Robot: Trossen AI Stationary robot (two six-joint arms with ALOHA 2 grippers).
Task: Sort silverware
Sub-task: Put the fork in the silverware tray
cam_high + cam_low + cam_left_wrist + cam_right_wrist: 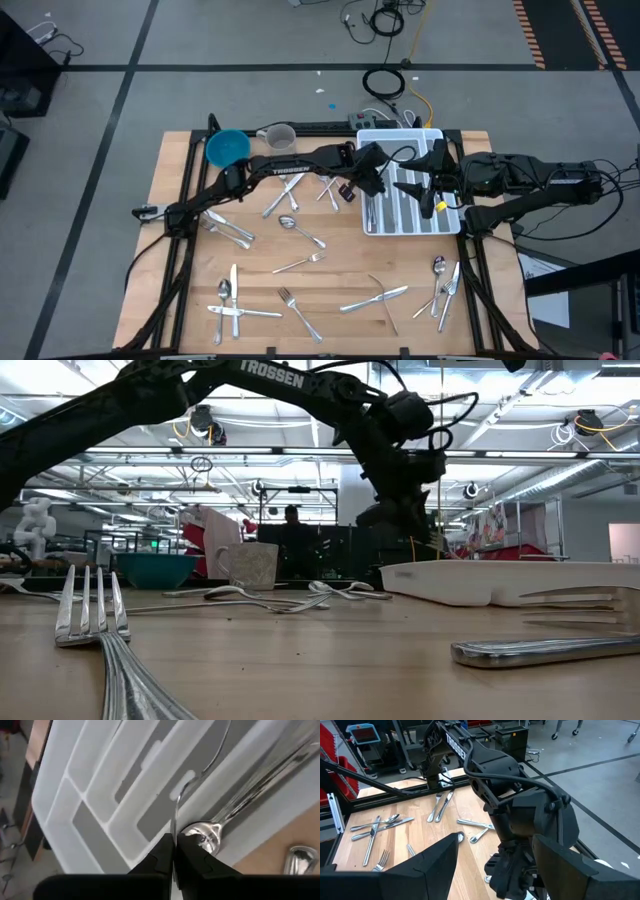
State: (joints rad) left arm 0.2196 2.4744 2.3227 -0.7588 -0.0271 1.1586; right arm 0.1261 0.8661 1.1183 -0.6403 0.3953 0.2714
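The left arm is reaching across the surface (180,300) with its hand (174,857) hanging over the near-left part of the white compartmented tray (450,222), fingers pressed together and pinching the slim, curved handle of one piece of silverware (176,815), whose type cannot be told. The right hand (495,870) is waiting with fingers spread above the tray's right side, just beside the left arm's wrist. Shiny spoons (235,810) are lying in the tray, while the remaining forks, knives and spoons (300,262) are lying scattered across the wooden surface.

Even overhead light, blurred foreground fork (95,622)
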